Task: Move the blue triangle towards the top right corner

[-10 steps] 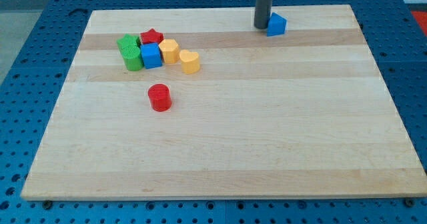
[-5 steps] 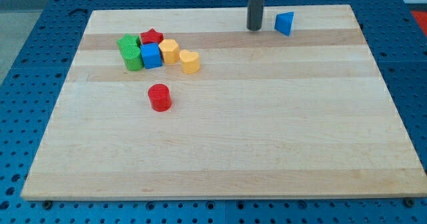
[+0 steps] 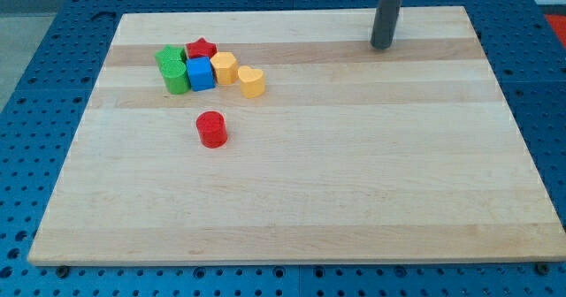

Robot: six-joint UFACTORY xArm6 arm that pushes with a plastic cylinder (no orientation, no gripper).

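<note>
Near the view's top right, my tip [image 3: 382, 45] rests on the desk [image 3: 354, 173], and the blue triangle is not visible; I judge it may sit hidden behind the rod, but I cannot tell. With no jaws to open or close, my end effector can only push, so I should shove gently toward the corner, stopping short of the edge.

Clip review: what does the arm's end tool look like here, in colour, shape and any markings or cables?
Only a straight, round rod shows, plain dark grey, entering from the view's top. My tip is a blunt, flat end of the same width as the shaft. No markings, cables or joints are visible; the rest of the arm is out of frame.
</note>
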